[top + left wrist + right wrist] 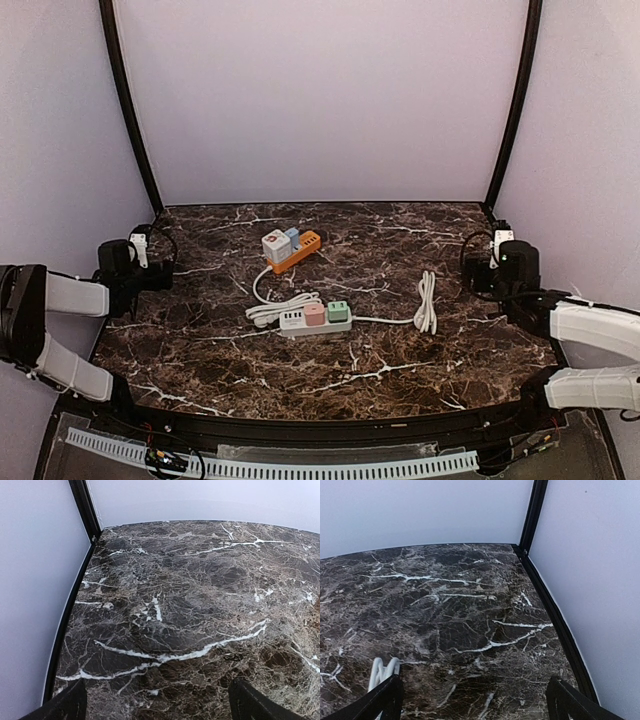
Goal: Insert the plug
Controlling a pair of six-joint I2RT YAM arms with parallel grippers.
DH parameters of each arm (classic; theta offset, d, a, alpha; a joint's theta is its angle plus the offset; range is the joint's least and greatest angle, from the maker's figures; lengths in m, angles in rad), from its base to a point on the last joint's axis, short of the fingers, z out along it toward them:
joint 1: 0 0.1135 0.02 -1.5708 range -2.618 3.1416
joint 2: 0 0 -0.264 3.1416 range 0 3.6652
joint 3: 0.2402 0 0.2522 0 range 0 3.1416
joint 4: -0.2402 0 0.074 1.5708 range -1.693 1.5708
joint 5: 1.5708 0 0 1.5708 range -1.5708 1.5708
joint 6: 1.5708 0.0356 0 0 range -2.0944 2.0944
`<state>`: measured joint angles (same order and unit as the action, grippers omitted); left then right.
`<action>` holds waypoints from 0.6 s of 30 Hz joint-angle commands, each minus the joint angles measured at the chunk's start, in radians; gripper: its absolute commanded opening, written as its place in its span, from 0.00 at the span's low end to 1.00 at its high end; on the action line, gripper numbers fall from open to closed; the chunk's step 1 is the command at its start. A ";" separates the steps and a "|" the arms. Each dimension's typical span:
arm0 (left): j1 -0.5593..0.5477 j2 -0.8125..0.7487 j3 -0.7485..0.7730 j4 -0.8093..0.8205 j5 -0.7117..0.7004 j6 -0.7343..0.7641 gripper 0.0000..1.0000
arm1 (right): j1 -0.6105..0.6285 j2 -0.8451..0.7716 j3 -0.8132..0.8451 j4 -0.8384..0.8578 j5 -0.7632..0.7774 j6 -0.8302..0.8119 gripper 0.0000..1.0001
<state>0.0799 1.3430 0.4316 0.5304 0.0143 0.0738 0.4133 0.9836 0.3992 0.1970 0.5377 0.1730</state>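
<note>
A white power strip (300,321) with a pink and a green block on it lies mid-table. Behind it an orange strip (298,252) carries a white and a blue block. A bundled white cord (270,312) lies left of the white strip, and a second coil (427,300) (382,670) lies to its right. I cannot make out the plug itself among the cords. My left gripper (158,270) (157,702) hovers open over bare marble at the left edge. My right gripper (478,268) (475,697) is open at the right edge, its fingers well above the table and to the right of the coil.
The dark marble table (400,240) is boxed in by pale walls with black corner posts (85,505) (532,510). A black rim (555,615) runs along the right side. Both strips sit between the two arms.
</note>
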 commanded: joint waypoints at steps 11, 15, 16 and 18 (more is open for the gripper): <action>0.027 0.129 0.058 0.158 0.042 0.006 0.99 | -0.287 0.163 -0.143 0.440 -0.348 -0.063 0.99; 0.029 0.115 0.035 0.203 0.019 -0.017 0.99 | -0.327 0.219 -0.152 0.547 -0.391 -0.051 0.99; 0.029 0.111 0.018 0.236 0.011 -0.043 0.99 | -0.331 0.229 -0.149 0.564 -0.395 -0.051 0.99; 0.029 0.118 -0.015 0.324 0.010 -0.053 0.99 | -0.343 0.251 -0.148 0.605 -0.413 -0.053 0.99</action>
<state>0.1017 1.4754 0.4656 0.7200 0.0330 0.0616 0.0948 1.1980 0.2661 0.6380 0.1894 0.1204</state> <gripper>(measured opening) 0.987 0.986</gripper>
